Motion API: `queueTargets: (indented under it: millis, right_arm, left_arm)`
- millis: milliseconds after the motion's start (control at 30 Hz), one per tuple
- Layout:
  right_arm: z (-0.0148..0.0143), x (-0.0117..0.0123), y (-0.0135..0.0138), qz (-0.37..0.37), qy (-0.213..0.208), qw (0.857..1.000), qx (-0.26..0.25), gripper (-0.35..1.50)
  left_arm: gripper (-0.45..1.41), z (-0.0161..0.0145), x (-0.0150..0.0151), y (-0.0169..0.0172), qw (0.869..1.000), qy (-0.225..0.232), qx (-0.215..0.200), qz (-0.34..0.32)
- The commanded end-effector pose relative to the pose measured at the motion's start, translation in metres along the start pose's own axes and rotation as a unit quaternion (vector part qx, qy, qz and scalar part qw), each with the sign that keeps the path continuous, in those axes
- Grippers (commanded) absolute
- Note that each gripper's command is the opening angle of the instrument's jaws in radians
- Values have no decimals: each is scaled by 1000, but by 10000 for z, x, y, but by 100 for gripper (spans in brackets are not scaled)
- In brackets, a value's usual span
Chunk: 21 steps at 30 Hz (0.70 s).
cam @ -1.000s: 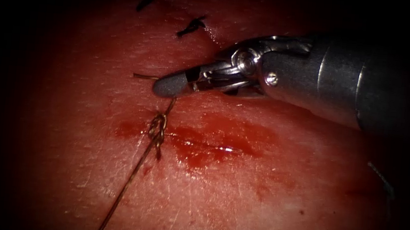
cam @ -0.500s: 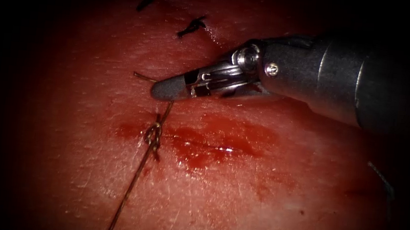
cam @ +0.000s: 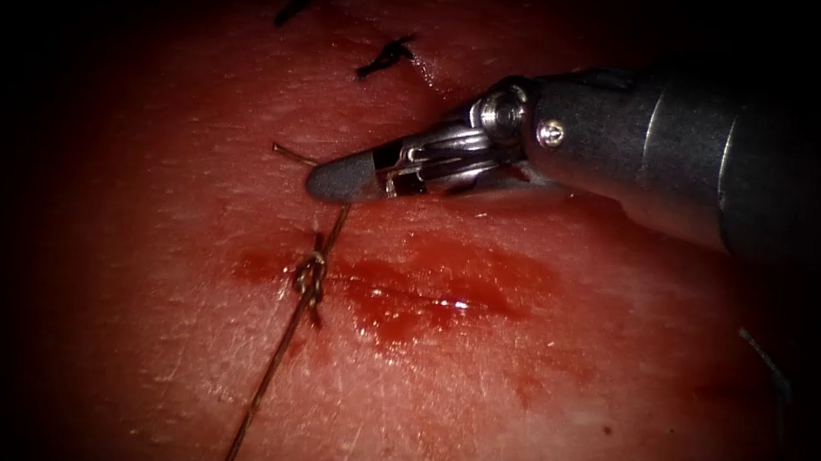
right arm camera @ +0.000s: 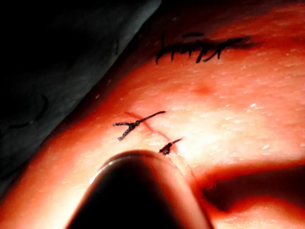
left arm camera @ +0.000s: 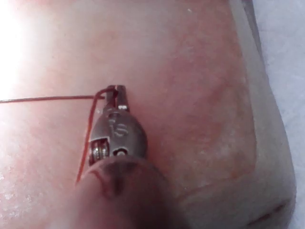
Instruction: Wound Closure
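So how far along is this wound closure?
Done: dark stitches with trimmed ends sit higher on the tissue, and a knot is formed on the cut. In hand: the right tool and left tool each grip the thread, fingers shut. Left: the cut right of the knot looks unstitched, wet with red fluid.

Right tool in from the right, tip just above the knot on the tissue. Thread from knot toward near left. Cut ends of thread farther back. Red fluid right of knot.
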Motion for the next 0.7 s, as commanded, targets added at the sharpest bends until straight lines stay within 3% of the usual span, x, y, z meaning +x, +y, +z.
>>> queueTargets:
  millis: [33, 233, 367, 433, 467, 600, 700]
  right_arm:
    - [6, 5, -2, -2, 2, 1000, 0, -35]
    - [7, -1, -6, -1, 6, 1000, 19, -35]
    - [5, -6, -14, -56, 33, 995, 70, -35]
    - [5, -7, -18, -73, 48, 993, 77, -11]
    - [4, -8, -22, -90, 63, 990, 87, 22]
    - [0, -7, -29, -109, 74, 985, 109, 104]
    - [-9, -2, -32, -119, 94, 981, 119, 130]
  left_arm:
    - [-45, 5, 7, -1, 1000, 0, -2, -1]
    - [-45, -8, -9, 12, 1000, -2, -24, -8]
    - [-45, -38, -48, 39, 998, -10, -69, -2]
    - [-45, -49, -62, 51, 997, -9, -81, 6]
    - [-45, -62, -78, 65, 995, -8, -96, 8]
    - [-45, -97, -115, 91, 992, -1, -123, 24]
    - [-45, -128, -145, 111, 988, 9, -148, 39]
